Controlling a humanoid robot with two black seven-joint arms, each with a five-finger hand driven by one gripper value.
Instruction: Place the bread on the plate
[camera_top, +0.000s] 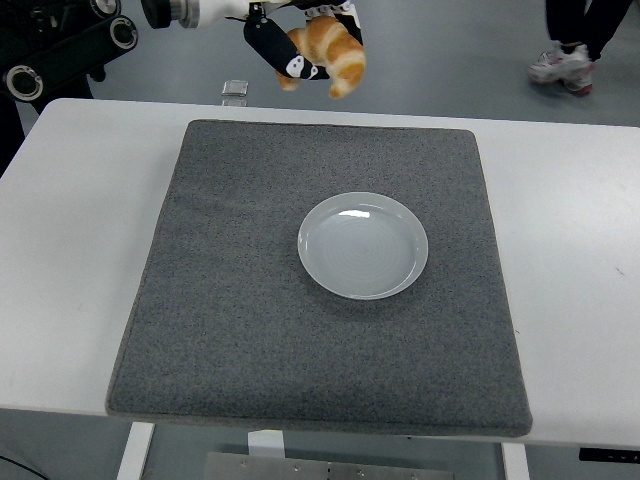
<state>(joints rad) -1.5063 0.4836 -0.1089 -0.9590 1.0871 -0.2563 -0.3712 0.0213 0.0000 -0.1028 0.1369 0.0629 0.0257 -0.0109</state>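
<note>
A grey mat covers the white table, bearing an empty plate. The left hand grasps the bread aloft; a person's feet stand beyond.

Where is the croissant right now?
In the head view, the croissant is up in the air at the top, midway across, held in the robot's left hand, above the far edge of the grey mat and well clear of the empty plate.

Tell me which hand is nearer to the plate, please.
Left. The left hand holds the croissant in the air, beyond the plate toward the far side. The right hand is not in view.
</note>
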